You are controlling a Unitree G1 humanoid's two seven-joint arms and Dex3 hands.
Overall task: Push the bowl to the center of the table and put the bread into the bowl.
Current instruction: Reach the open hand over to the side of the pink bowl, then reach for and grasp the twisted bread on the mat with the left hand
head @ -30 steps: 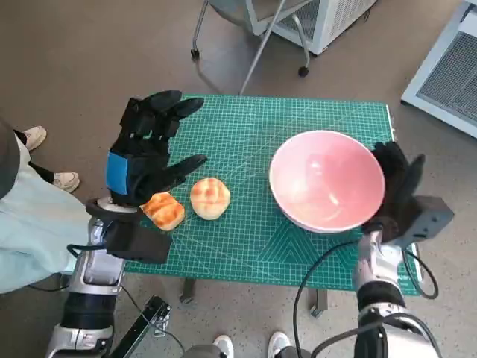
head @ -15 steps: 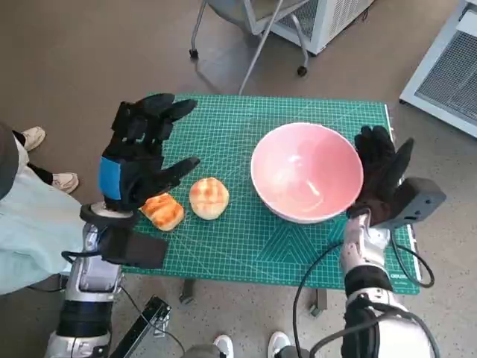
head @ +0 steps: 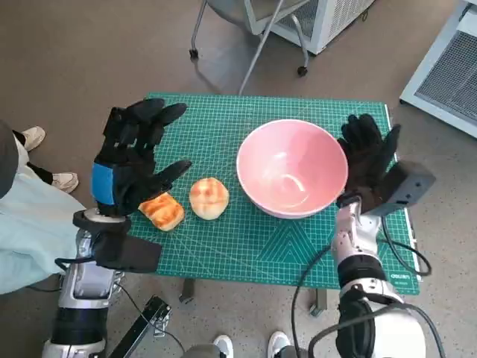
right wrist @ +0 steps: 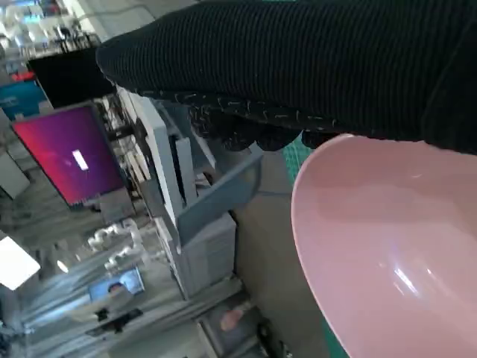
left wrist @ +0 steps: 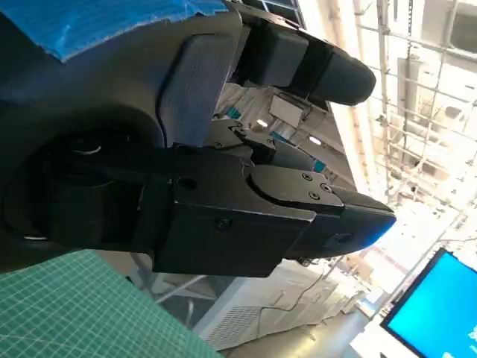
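From my remote seat, the head view looks steeply down on a small worktop (head: pixel 223 246) covered by a green cutting mat. The largest thing on it is a pink bowl (head: pixel 292 168), sitting right of the middle, so the centre lies from it toward the robot's left. My right robot hand (head: pixel 367 162), in its black knitted glove, stands upright just beside the bowl's right rim, fingers spread and holding nothing; it looks to be touching the rim, though I cannot tell for certain. I judge that hand is the one placed to push the bowl leftward. Left of the bowl, clearly apart from it, lies a round bread roll (head: pixel 209 198), and just beside that a flatter, browner piece of bread (head: pixel 163 210). My left robot hand (head: pixel 133 159), black with blue tape on its back, hovers open above the browner piece, fingers wide apart and empty. It is the nearer hand to both breads, which lie between it and the bowl.
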